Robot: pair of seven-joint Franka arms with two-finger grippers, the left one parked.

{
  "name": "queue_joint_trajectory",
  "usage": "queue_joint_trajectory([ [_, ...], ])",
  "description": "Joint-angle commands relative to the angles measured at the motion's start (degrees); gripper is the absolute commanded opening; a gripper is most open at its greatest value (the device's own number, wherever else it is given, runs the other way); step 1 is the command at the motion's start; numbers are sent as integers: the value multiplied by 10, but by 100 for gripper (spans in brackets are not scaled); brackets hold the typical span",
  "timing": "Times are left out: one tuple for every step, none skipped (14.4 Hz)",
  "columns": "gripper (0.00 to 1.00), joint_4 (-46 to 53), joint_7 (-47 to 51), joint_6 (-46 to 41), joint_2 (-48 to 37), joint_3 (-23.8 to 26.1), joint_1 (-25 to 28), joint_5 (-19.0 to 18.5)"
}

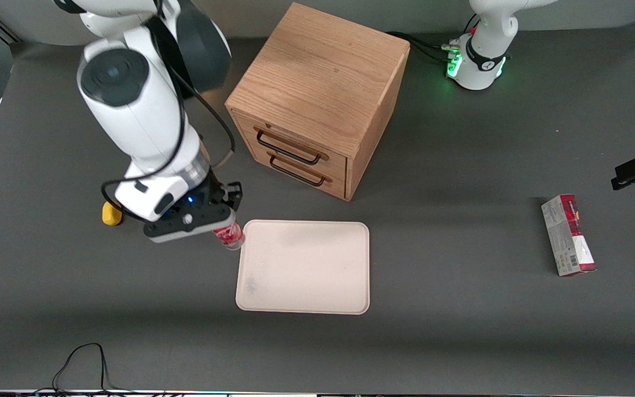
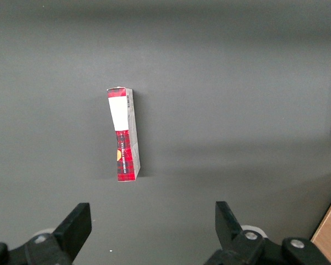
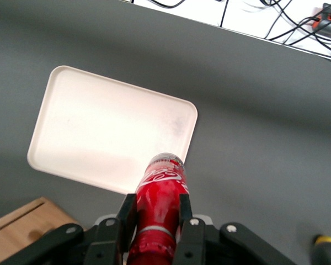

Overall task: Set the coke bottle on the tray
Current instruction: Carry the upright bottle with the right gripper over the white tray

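My right gripper [image 1: 221, 218] is shut on the coke bottle [image 1: 228, 235], a small glossy red bottle with white script. The bottle is held up off the table, beside the tray's corner that lies toward the working arm's end. In the right wrist view the black fingers [image 3: 130, 212] press on both sides of the coke bottle [image 3: 163, 193], and its bottom end overlaps the rim of the tray [image 3: 77, 110]. The tray [image 1: 317, 286] is a flat cream rectangle with rounded corners and nothing on it, lying in front of the cabinet.
A wooden two-drawer cabinet [image 1: 317, 94] stands farther from the front camera than the tray. A yellow object [image 1: 111, 214] lies beside the working arm. A red-and-grey carton [image 1: 568, 235] lies toward the parked arm's end, and the left wrist view also shows that carton [image 2: 124, 134].
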Motion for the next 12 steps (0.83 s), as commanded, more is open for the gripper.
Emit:
queue_joint_trajectory([
  [0, 13, 3, 37, 48, 2, -18, -1],
  [0, 12, -1, 48, 63, 2, -22, -1],
  [0, 10, -11, 55, 76, 2, -23, -1],
  [0, 9, -22, 67, 90, 2, -25, -1],
  [0, 9, -32, 81, 103, 2, -26, 0],
  [0, 8, -34, 95, 115, 2, -30, 12],
  [0, 8, -35, 108, 126, 2, -35, 42],
  [0, 7, -38, 118, 134, 2, -37, 68],
  [0, 7, -49, 125, 141, 2, -40, 72],
  [0, 6, -54, 129, 146, 2, -43, 76],
  [0, 6, -58, 130, 152, 2, -44, 75],
  [0, 6, -58, 134, 159, 2, -45, 75],
])
